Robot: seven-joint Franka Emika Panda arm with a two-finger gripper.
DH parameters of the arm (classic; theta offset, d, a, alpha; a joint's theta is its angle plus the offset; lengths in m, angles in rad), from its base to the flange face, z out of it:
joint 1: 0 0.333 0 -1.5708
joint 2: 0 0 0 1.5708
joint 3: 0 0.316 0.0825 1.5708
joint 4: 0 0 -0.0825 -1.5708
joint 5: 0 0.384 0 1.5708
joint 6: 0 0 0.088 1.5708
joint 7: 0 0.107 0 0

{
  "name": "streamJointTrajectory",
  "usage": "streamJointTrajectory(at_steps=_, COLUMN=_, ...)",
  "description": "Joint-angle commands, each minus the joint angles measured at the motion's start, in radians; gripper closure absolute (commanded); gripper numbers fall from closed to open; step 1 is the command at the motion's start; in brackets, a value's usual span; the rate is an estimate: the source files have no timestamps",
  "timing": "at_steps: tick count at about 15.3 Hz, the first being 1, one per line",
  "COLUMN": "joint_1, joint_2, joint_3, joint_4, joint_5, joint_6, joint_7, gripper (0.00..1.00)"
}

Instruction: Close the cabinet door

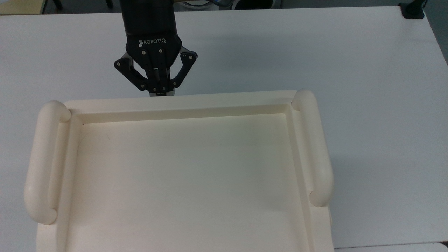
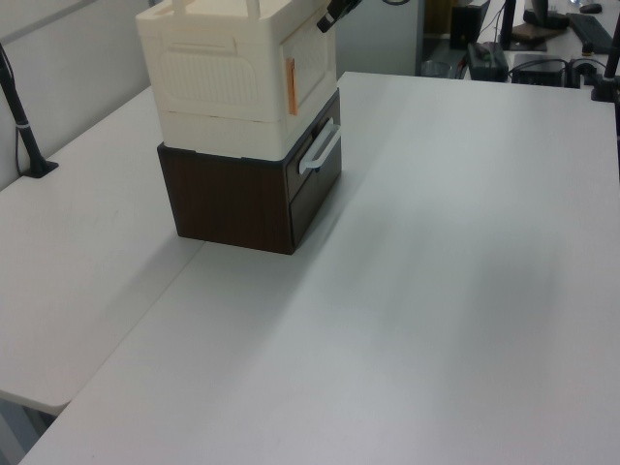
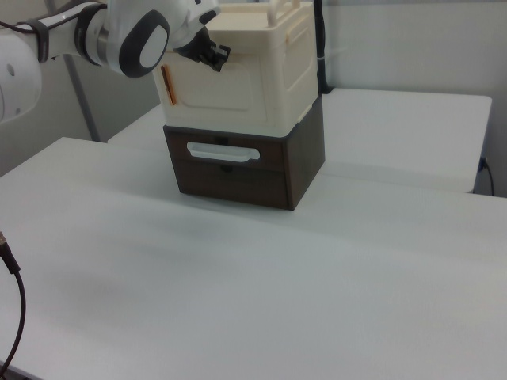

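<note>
The cream cabinet (image 1: 182,175) with two tubular side rails sits on a dark brown drawer unit (image 2: 242,199). In the left view the cabinet door (image 2: 312,60) lies nearly flat against the cabinet's front, with a thin orange strip (image 2: 291,73) at its edge. The right view shows the same door (image 3: 222,89) flat, with the orange strip (image 3: 167,85) on the right view's left. My black gripper (image 1: 158,92) is shut with nothing in it, its tips right at the cabinet's front edge (image 1: 182,98). It stands against the door's upper part (image 3: 214,54).
The white table (image 1: 367,87) stretches wide around the cabinet. The drawer unit has a pale handle (image 3: 223,151) below the door. A black clamp (image 1: 412,10) sits at the table's far corner, and a black pole (image 2: 24,131) stands on the left view's left.
</note>
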Motion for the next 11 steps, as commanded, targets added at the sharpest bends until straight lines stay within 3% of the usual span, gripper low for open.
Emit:
streamJointTrajectory(at_steps=1, joint_1=0.008, joint_2=-0.004, joint_3=-0.004, joint_4=-0.013, joint_5=0.010, joint_6=0.031, joint_7=-0.019, gripper=1.00)
streamJointTrajectory(at_steps=11, joint_1=0.008, joint_2=0.013, joint_3=-0.002, joint_4=-0.016, joint_5=0.007, joint_6=0.118, joint_7=-0.036, gripper=1.00)
